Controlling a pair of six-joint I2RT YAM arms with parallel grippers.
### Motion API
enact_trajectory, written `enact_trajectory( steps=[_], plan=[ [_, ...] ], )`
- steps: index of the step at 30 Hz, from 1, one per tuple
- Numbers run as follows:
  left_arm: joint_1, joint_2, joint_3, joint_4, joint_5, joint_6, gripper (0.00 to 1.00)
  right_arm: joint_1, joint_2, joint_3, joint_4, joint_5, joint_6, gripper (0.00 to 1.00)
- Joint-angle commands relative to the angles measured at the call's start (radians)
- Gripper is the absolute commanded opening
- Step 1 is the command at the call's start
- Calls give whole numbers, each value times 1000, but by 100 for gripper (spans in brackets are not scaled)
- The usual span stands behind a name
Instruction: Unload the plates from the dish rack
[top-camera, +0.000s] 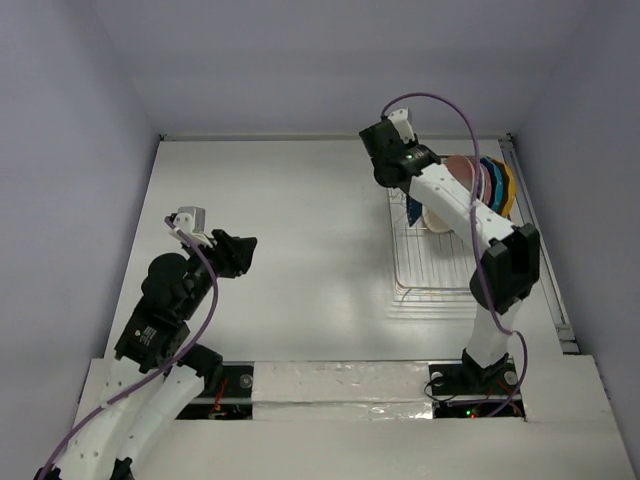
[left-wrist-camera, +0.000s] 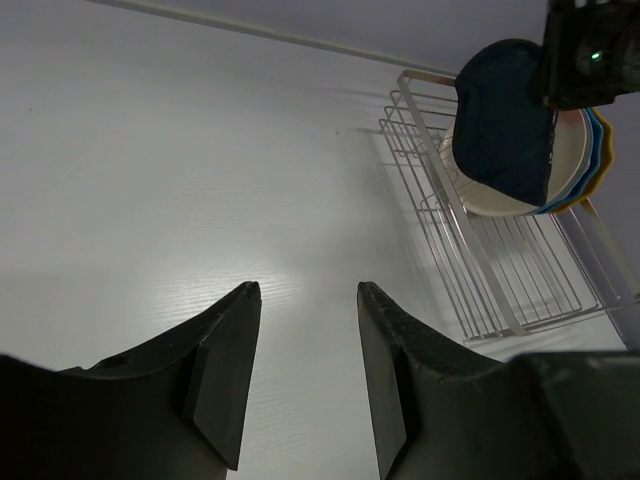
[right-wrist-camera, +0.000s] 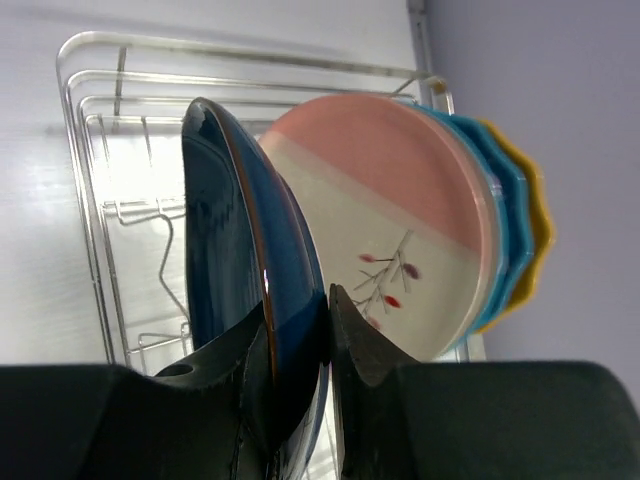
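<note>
Right gripper (right-wrist-camera: 328, 305) is clamped on the rim of the dark blue plate (right-wrist-camera: 235, 240); I would lift straight up, clear of the prongs, before swinging away. The plate stands upright, glossy and uneven-edged, foremost of the row in the dish rack (right-wrist-camera: 88, 200), just beside the pink-and-white plate (right-wrist-camera: 400, 200); left gripper (left-wrist-camera: 307, 290) hangs part open, empty.

White tabletop (top-camera: 280, 240), silvery tape strip (top-camera: 340, 385)
</note>
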Motion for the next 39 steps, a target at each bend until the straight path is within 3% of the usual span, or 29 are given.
enact_trajectory(
  steps=[1,5,9,17,24,29,35,39],
  plan=[
    [4,-10,-3,41,-2,8,40,42,-179,104,149,-73,65,0],
    [13,-27,0,35,-28,1,41,97,-257,59,201,-166,94,0],
    [22,-38,-3,35,-42,-4,40,175,-266,9,363,-347,154,0],
    [65,-35,-3,39,-37,-5,39,270,-20,11,774,-795,507,0],
    [65,-28,-3,39,-37,-4,38,304,414,338,879,-917,752,0],
    [65,-13,-3,42,-21,-1,37,315,591,543,868,-934,830,0],
    [74,-10,-3,39,-27,-2,37,315,675,535,862,-932,922,0],
    [74,-2,-3,41,-27,-2,37,315,645,395,943,-964,996,32]
  ],
)
